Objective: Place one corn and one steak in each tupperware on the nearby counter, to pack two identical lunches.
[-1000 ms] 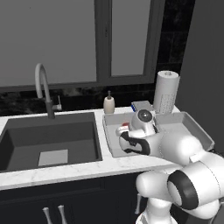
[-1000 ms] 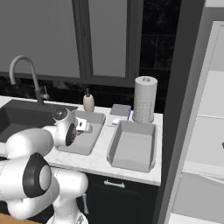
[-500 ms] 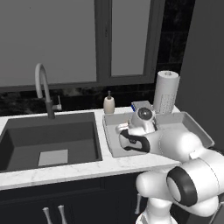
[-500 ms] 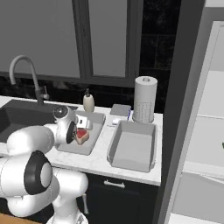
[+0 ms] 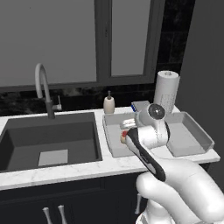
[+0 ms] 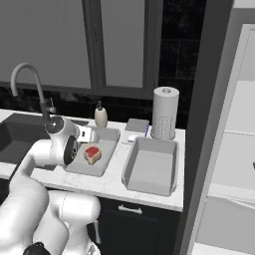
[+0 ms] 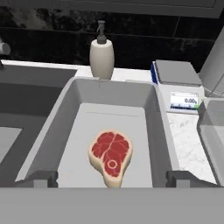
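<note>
The steak (image 7: 111, 156) is seen flat in the tupperware (image 7: 65, 114) beside the sink, the tool (image 7: 111, 178) spread wide above it, so a careless lift could clip the rim.

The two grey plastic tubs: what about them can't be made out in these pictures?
- Left base view: the arm covers much of the steak's light-grey tub.
- Hand view: the second light-grey tub is cut off by the right edge.
</note>
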